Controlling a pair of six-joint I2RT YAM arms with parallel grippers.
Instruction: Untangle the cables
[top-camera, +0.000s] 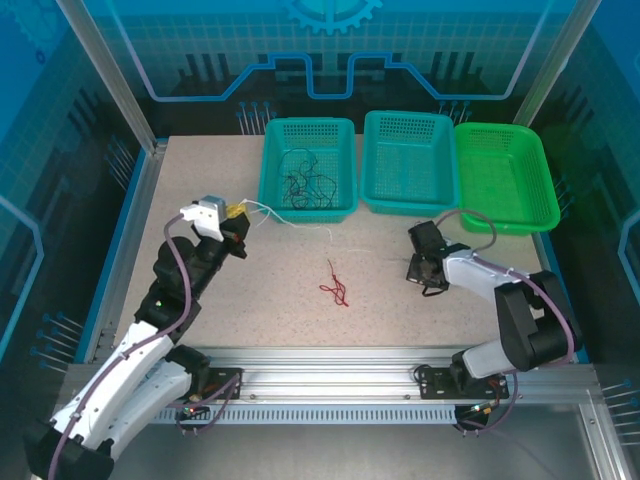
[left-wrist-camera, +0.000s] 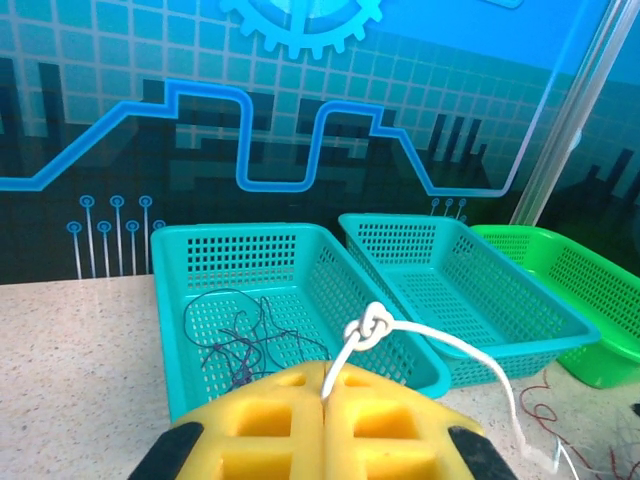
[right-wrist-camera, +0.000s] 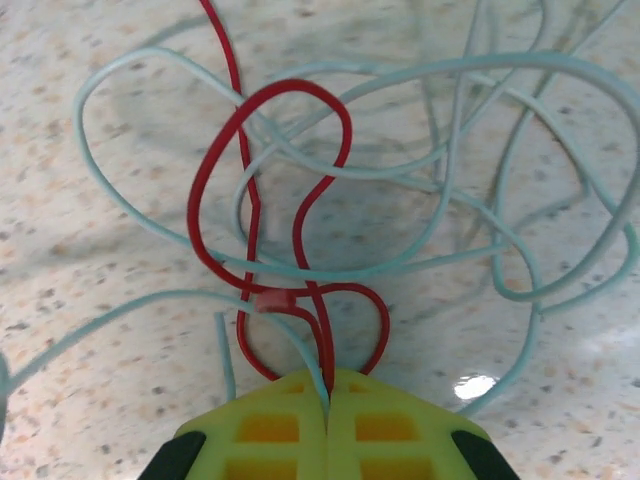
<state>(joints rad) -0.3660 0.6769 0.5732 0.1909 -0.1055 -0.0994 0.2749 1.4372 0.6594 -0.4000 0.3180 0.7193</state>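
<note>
My left gripper (top-camera: 238, 213) (left-wrist-camera: 327, 383) is shut on a whitish cable (left-wrist-camera: 372, 325) that has a knot just past the fingertips and trails right over the table (top-camera: 300, 224). Thin dark purple cables (top-camera: 305, 182) (left-wrist-camera: 235, 345) lie in the left teal basket (top-camera: 268, 175). A small red cable (top-camera: 335, 283) lies loose at the table's middle. My right gripper (top-camera: 426, 272) (right-wrist-camera: 328, 385) points down at the table, shut on a red cable (right-wrist-camera: 255, 220) and a whitish strand (right-wrist-camera: 300, 345) within a tangle of pale loops (right-wrist-camera: 450, 130).
A second teal basket (top-camera: 408, 205) and a green basket (top-camera: 545, 215) stand side by side at the back right. Metal frame posts and blue panels enclose the table. An aluminium rail runs along the near edge by the arm bases.
</note>
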